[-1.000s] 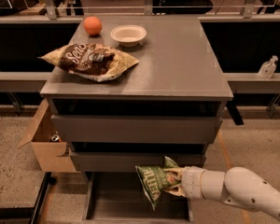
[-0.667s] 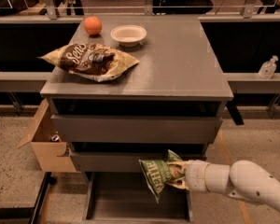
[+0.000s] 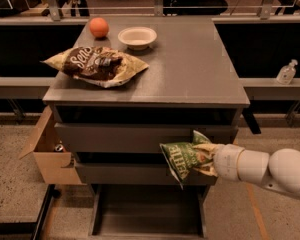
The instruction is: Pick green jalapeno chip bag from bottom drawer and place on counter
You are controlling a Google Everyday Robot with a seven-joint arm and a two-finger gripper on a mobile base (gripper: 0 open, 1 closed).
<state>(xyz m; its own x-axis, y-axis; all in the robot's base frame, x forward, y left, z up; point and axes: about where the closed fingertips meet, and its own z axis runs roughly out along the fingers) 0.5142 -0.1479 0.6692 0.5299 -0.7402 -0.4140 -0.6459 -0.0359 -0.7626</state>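
The gripper [image 3: 206, 158] sits at the right of the cabinet, low down and on the near side, at the end of a white arm [image 3: 262, 168] that reaches in from the right edge. Its fingers are clamped on the right end of the green jalapeno chip bag [image 3: 182, 160], which bunches and crinkles where it is pinched (the fingertips themselves are mostly hidden by the foil). The bag hangs in the air in front of the two upper drawers [image 3: 135, 137], towards their right side, with its free end pointing left and slightly down. It is above the bottom drawer [image 3: 145, 215], touching neither it nor the counter [image 3: 195, 64]. The bottom drawer is pulled out towards the near side, and its dark floor shows between thin side walls. On the counter, a brown-and-cream chip bag [image 3: 96, 66] lies at the left near part. An orange ball-like fruit [image 3: 98, 27] and a pale bowl [image 3: 137, 36] stand just beside each other at the far left. An open cardboard box [image 3: 47, 156] stands on the floor to the left of the cabinet, and a small clear bottle [image 3: 286, 73] stands on a ledge to the far right.
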